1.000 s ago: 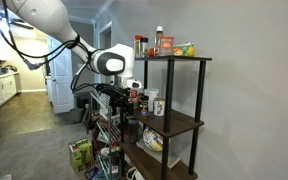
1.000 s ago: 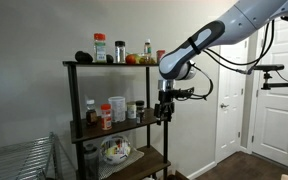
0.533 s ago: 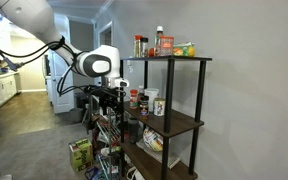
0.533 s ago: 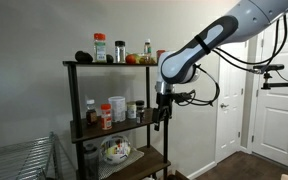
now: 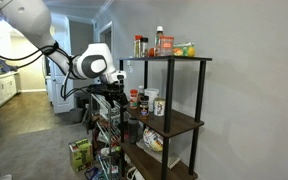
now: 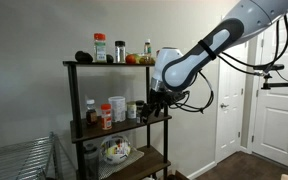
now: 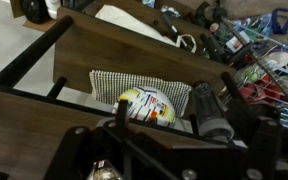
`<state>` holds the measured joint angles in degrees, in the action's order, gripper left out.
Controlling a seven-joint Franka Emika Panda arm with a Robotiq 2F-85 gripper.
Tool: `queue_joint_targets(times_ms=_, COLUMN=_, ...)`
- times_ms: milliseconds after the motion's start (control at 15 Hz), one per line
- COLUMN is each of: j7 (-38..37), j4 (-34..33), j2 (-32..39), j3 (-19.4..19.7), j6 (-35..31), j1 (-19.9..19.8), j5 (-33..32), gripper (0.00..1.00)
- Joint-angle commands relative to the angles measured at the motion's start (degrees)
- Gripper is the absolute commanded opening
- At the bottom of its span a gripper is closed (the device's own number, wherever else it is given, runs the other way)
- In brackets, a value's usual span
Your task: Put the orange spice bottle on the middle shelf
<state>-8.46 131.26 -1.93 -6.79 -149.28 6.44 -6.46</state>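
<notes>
Dark brown wood, matt, on the middle shelf (image 5: 180, 122), rack frame (image 6: 70, 118) black metal, matt, robot arm (image 6: 216, 42) shell white plastic, glossy, wire rack (image 6: 22, 160) bright bare metal, bowl (image 7: 149, 106) glossy, patterned.

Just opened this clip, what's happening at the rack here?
A Franka arm's end effector is at the open end of the middle shelf of the rack, beside the jars there. An orange bottle stands on that shelf. The end effector is open and grips nothing. The wrist view looks down at a patterned bowl on the board below.

One rack (image 6: 70, 100) (three shelves (image 6: 104, 65))
</notes>
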Motion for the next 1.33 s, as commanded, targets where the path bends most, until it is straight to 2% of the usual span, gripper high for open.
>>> queue_joint_targets(times_ms=0, j7=-11.6, j4=1.8, j2=-0.3, j3=-0.2, j6=-6.1, j1=-0.9, j5=-10.2, gripper=1.00)
queue_joint_targets(times_ms=200, j7=-22.9, j4=1.7, j2=0.5, j3=0.5, j6=-8.3, j1=-1.5, j5=-19.9, gripper=1.00)
queue_joint_targets(times_ms=400, j7=-28.7, j4=1.7, j2=0.7, j3=1.1, j6=-8.1, j1=-1.4, j5=-23.6, gripper=1.00)
queue_joint_targets(times_ms=667, j7=-29.0, j4=2.7, j2=0.5, j3=1.2, j6=-8.0, j1=-0.9, j5=-21.5, gripper=1.00)
queue_joint_targets(times_ms=733, j7=-28.0, j4=0.8, j2=1.3, j3=1.1, j6=-6.4, j1=-0.9, j5=-21.9, gripper=1.00)
queue_joint_targets(times_ms=1200, j7=-28.0, j4=1.3, j2=1.3, j3=1.1, j6=-6.4, j1=-0.9, j5=-21.9, gripper=1.00)
queue_joint_targets(times_ms=1267, j7=-30.3, j4=1.8, j2=0.4, j3=1.1, j6=-6.1, j1=-0.9, j5=-23.9, gripper=1.00)
